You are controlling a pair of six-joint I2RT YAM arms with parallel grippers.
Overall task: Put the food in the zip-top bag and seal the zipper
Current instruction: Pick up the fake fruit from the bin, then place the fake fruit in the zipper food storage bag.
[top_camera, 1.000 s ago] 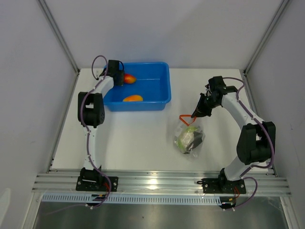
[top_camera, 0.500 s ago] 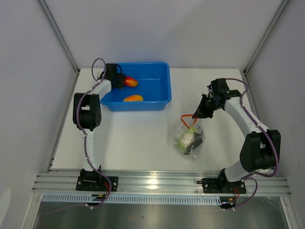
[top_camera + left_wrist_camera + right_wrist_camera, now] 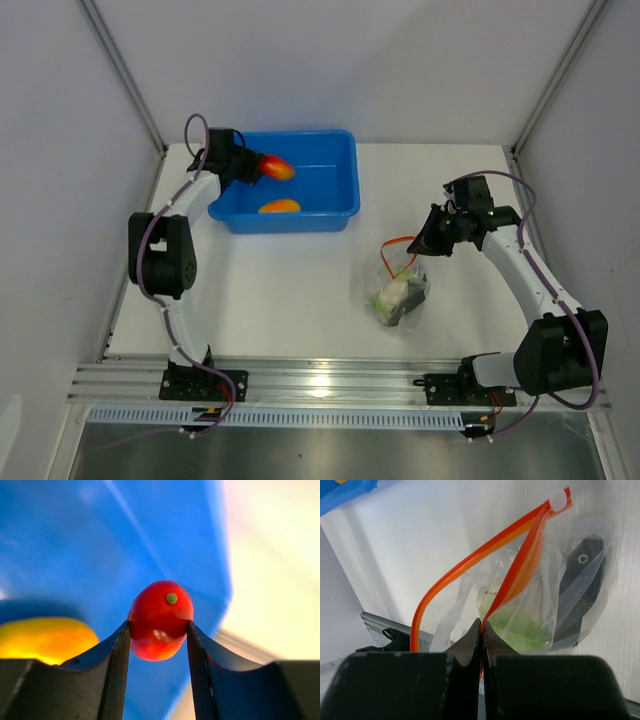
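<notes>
Loading step: left gripper (image 3: 159,630) pinches the red mango (image 3: 161,614) at the blue tub (image 3: 318,183) (right gripper (image 3: 481,626) pinches one zipper (image 3: 465,560) lip, bag (image 3: 555,600) mouth open); next needs carrying it into that mouth.

Robotics lab test cell. White table (image 3: 290,290) boxed in by grey panels (image 3: 400,60), with aluminium-profile posts (image 3: 125,75) at its far corners. A slotted aluminium rail (image 3: 330,381) along the table's near edge carries the bolted left arm base (image 3: 200,384) and right arm base (image 3: 468,388).
</notes>
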